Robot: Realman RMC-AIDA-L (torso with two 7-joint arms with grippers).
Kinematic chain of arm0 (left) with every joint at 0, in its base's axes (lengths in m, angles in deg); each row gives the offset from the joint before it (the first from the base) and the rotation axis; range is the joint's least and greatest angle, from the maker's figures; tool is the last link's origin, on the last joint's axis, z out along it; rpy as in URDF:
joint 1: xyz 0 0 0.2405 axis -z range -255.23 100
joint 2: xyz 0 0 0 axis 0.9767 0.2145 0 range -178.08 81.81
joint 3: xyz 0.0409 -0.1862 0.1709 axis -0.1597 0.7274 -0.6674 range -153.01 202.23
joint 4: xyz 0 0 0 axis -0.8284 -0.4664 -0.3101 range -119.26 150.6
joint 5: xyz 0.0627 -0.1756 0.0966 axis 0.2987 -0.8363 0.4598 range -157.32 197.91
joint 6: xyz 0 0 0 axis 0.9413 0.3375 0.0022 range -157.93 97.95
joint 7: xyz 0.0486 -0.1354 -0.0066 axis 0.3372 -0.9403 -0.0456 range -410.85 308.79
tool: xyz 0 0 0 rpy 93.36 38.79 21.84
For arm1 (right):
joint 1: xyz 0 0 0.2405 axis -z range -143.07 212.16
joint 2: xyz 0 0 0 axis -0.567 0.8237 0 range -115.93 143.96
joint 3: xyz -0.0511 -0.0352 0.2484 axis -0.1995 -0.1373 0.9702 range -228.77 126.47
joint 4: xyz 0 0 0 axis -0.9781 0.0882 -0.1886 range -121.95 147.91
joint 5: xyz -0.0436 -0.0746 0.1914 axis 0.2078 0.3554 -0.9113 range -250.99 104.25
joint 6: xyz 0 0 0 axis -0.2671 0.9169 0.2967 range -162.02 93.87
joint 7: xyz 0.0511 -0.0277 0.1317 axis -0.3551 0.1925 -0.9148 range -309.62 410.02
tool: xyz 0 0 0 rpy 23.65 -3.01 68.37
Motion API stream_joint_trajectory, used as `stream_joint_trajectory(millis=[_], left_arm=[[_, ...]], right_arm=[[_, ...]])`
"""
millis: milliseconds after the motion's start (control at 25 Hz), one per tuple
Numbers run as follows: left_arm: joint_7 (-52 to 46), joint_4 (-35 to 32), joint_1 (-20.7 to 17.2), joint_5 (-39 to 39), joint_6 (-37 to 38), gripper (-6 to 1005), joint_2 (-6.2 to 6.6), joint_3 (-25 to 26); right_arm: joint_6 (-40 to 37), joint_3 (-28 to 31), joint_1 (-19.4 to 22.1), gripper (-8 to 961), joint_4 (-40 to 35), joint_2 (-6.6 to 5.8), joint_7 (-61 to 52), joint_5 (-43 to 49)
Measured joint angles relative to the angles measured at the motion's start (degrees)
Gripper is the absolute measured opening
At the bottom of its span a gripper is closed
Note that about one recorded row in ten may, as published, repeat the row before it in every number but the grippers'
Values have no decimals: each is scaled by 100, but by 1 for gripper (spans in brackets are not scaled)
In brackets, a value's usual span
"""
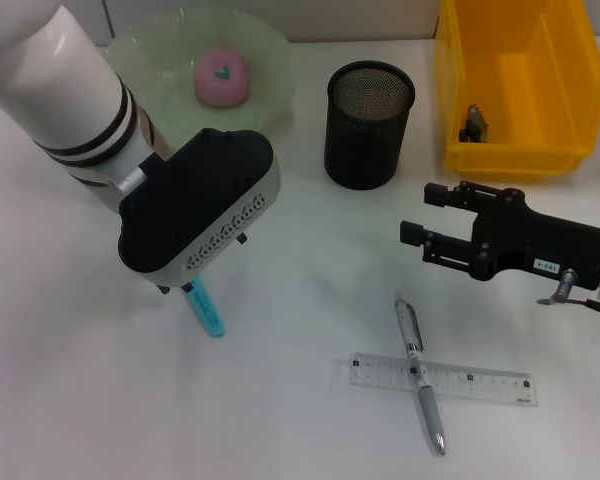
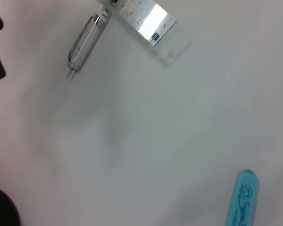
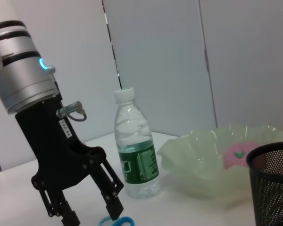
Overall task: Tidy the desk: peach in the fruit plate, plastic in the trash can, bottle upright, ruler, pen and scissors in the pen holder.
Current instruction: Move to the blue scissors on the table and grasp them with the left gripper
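Note:
The pink peach [image 1: 220,75] lies in the pale green fruit plate [image 1: 270,60]. In the right wrist view the bottle [image 3: 137,150] stands upright beside the plate; my left arm hides it in the head view. My left gripper [image 3: 92,214] points down, open, with the blue-handled scissors [image 1: 210,312] lying on the table at one fingertip. The pen [image 1: 420,375] lies across the clear ruler [image 1: 480,384] at the front. A black mesh pen holder [image 1: 368,125] stands mid-back. My right gripper [image 1: 417,213] hovers open to the holder's right, holding nothing. A small crumpled piece, seemingly the plastic [image 1: 475,122], sits in the yellow trash can [image 1: 520,150].
The white table [image 1: 310,260] runs to a grey partition wall at the back. My left arm's white forearm [image 1: 60,80] crosses the back left corner above the plate's edge.

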Motion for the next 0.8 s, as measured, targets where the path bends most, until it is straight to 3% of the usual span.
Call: stream_joint_trajectory(millis=[800], left_arm=[[-363, 341, 518, 436, 190, 783, -99, -26]], right_arm=[[-97, -46, 27, 664, -62, -52, -151, 36]])
